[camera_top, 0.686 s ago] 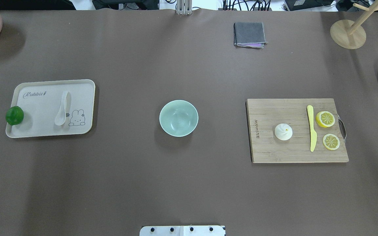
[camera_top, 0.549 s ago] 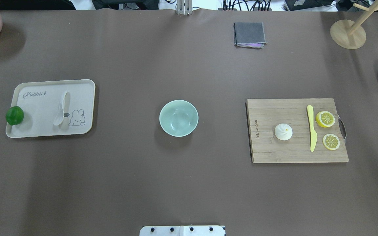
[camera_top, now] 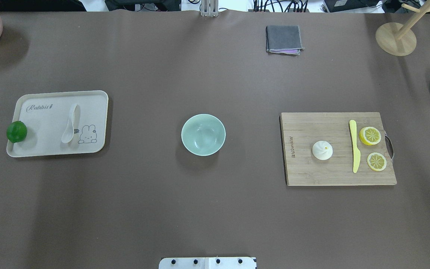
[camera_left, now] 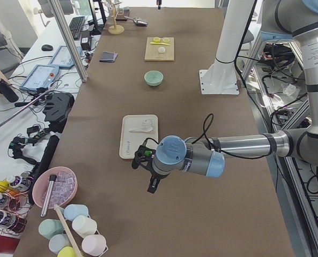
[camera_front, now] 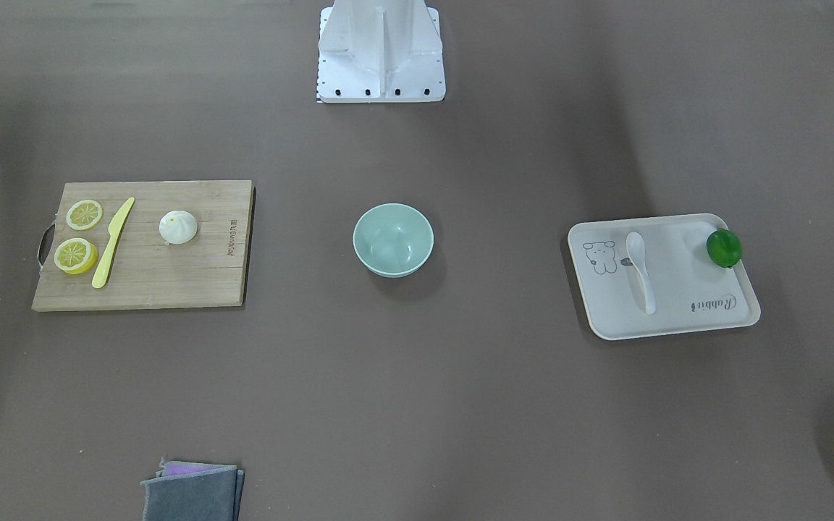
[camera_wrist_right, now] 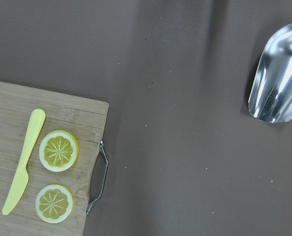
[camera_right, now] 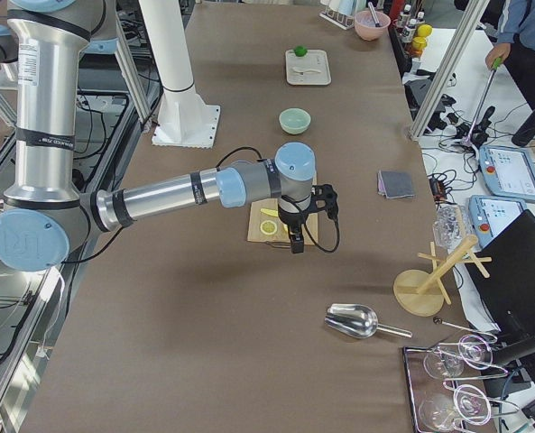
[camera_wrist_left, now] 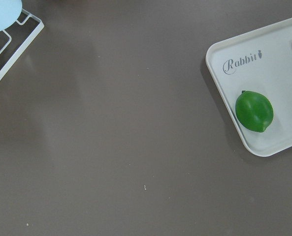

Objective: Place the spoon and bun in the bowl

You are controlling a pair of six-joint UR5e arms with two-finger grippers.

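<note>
The left tool (camera_left: 149,186) hangs above the brown desk (camera_top: 200,209) beside the cream rectangular tray (camera_top: 43,148), and the right tool (camera_right: 294,245) hangs by the bamboo cutting board (camera_top: 312,172). I cannot tell whether either is open. The small white soup spoon (camera_top: 70,128) lies on the tray and the round white pleated bun (camera_top: 322,150) on the board. The pale mint-green bowl (camera_top: 203,134) stands between them.

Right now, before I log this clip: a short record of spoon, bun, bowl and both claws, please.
spoon: on the tray, beside the rabbit print
bun: on the cutting board, apart from the knife
bowl: mid-table, empty
left claw: by the tray's lime end; open or shut unclear
right claw: by the cutting board's handle end; open or shut unclear
task: nothing in the bowl yet
</note>
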